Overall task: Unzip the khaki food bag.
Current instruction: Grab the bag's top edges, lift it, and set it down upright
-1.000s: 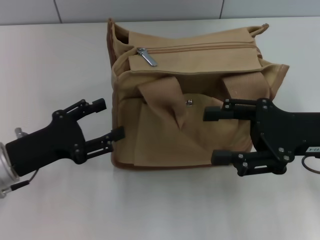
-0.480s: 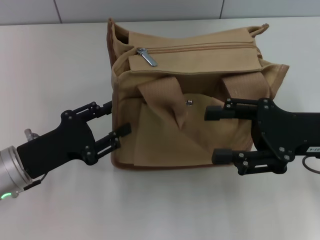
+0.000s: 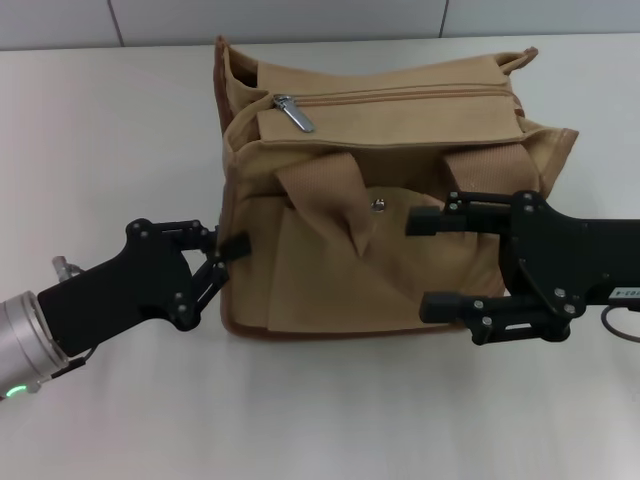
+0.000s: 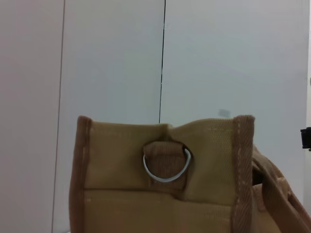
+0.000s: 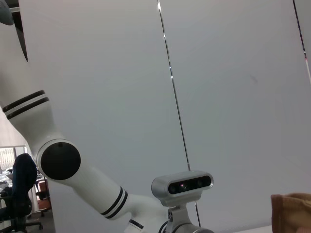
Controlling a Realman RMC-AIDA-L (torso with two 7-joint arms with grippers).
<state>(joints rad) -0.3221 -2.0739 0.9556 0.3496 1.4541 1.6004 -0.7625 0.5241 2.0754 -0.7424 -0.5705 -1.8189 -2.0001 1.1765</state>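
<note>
The khaki food bag (image 3: pixel 400 130) stands mid-table with its front pocket and metal snap (image 3: pixel 378 204) facing me. Its top zipper is closed, and the silver pull (image 3: pixel 295 113) lies at the bag's left end. My left gripper (image 3: pixel 222 252) is at the bag's lower left side, its fingers drawn together on the bag's side edge. The left wrist view shows that end of the bag (image 4: pixel 121 145) with a metal D-ring (image 4: pixel 166 167). My right gripper (image 3: pixel 432 263) is open in front of the bag's right front face, holding nothing.
The bag rests on a white table (image 3: pixel 120 120) with a grey wall strip behind it. The right wrist view shows a white wall, the robot's own left arm and its wrist camera (image 5: pixel 182 184), and a corner of the bag (image 5: pixel 291 213).
My left gripper has moved right to the bag's left side, and its fingers have come together there. The right gripper and the bag have stayed in place.
</note>
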